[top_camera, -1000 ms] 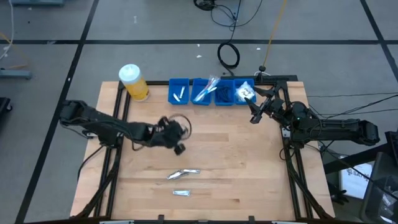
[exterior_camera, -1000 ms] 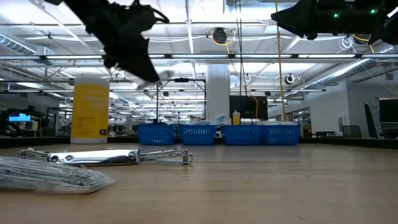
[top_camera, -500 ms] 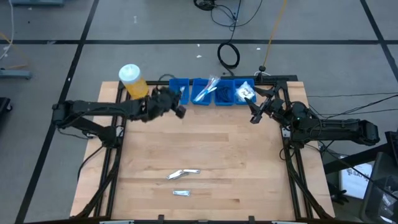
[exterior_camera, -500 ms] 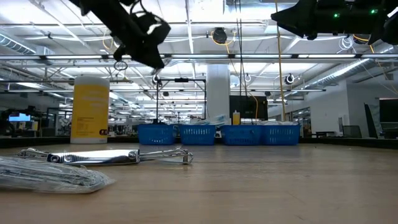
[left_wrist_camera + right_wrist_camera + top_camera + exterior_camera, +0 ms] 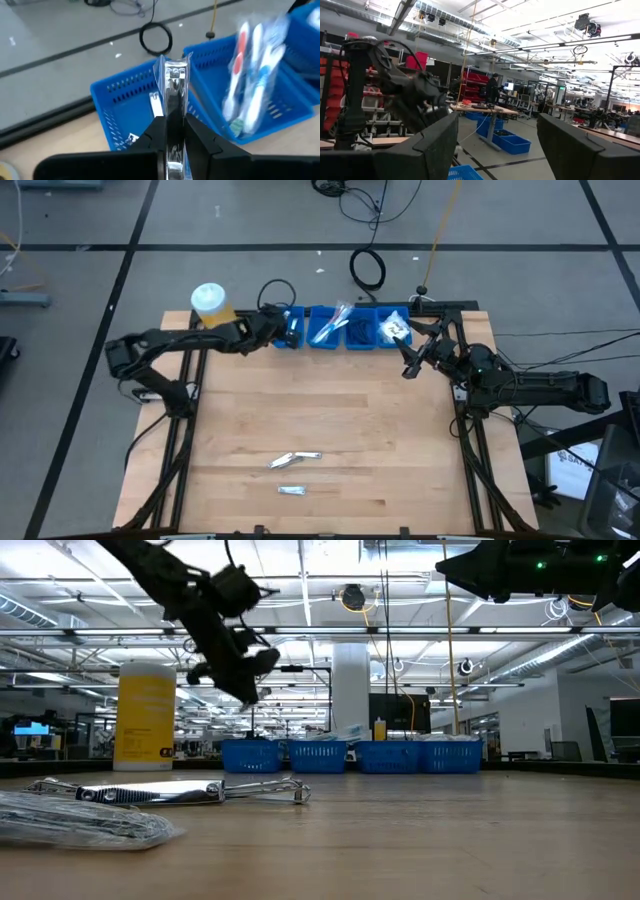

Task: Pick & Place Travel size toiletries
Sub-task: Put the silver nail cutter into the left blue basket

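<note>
Standing at the table's far left: yellow jar [image 5: 212,308]. Reaching over the leftmost blue bin [image 5: 287,328], left gripper [image 5: 283,329], clenched on a clear-wrapped silver packet [image 5: 173,95] held above that bin. Lying wrapped in the next bin: toothbrushes [image 5: 248,75]. Resting near the front edge: two more packets [image 5: 296,460]. Hovering beside the rightmost bin [image 5: 393,328], right gripper [image 5: 412,352], jaws spread wide, grasping nothing.

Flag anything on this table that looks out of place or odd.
Two silvery items and lie loose on the bare wood near the table's front edge, far from the blue bins at the back where the other toiletries are sorted. Nothing looks spilled or damaged.
</note>
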`<action>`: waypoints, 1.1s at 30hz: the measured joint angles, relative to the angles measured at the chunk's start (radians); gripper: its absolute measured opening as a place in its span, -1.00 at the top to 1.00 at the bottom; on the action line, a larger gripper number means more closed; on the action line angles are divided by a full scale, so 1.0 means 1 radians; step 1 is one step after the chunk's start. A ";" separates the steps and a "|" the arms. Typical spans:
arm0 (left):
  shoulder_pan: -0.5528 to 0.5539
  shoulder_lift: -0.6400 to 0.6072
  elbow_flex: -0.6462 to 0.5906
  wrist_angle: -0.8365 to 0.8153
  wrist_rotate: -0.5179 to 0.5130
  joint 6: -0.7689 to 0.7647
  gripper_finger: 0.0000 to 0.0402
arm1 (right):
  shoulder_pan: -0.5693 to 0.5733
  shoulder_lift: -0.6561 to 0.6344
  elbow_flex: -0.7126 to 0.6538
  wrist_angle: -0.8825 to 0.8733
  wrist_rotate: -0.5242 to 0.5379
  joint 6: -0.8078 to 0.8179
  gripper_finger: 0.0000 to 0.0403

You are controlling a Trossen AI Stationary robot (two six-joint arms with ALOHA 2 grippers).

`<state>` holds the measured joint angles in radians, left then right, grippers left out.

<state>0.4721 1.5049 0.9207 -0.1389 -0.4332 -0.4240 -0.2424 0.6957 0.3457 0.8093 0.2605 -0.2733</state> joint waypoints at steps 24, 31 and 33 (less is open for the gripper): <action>0.106 0.208 0.000 0.116 0.102 0.024 0.61 | 0.000 0.000 0.000 -0.003 0.000 -0.004 -0.27; 0.106 0.208 0.000 0.122 0.119 0.112 0.12 | 0.000 0.000 0.000 -0.008 0.000 -0.004 -0.27; 0.103 0.201 0.000 0.116 0.141 0.161 0.02 | 0.000 0.000 0.000 -0.008 0.000 -0.004 -0.27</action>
<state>0.5748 1.7055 0.9211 -0.0229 -0.2923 -0.2633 -0.2424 0.6958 0.3457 0.8017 0.2607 -0.2775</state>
